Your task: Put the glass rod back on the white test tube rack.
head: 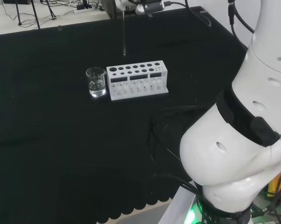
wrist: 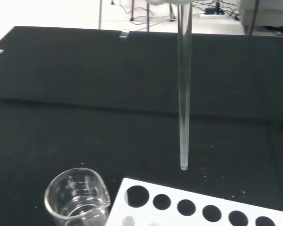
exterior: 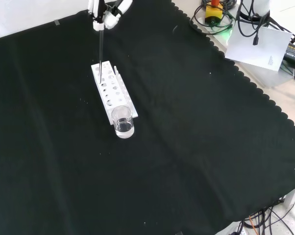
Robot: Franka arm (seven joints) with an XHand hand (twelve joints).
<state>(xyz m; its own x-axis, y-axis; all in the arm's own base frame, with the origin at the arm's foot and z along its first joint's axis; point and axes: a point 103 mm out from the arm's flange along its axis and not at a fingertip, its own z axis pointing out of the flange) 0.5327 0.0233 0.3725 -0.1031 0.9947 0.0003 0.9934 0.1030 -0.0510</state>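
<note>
The hand point(exterior: 104, 14) pinches the glass rod point(exterior: 101, 46) upright at its top, hanging it over the white rack point(exterior: 113, 95) so its tip can drop into a hole.

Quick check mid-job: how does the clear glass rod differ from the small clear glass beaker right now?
The thin clear glass rod hangs upright above the cloth, pinched at its top by the hand; the small clear glass beaker stands on the black cloth untouched. The rod is long and slender, the beaker short and wide. The rod's tip hovers just off the white test tube rack; the beaker sits against the rack's end. Both are clear glass.
</note>
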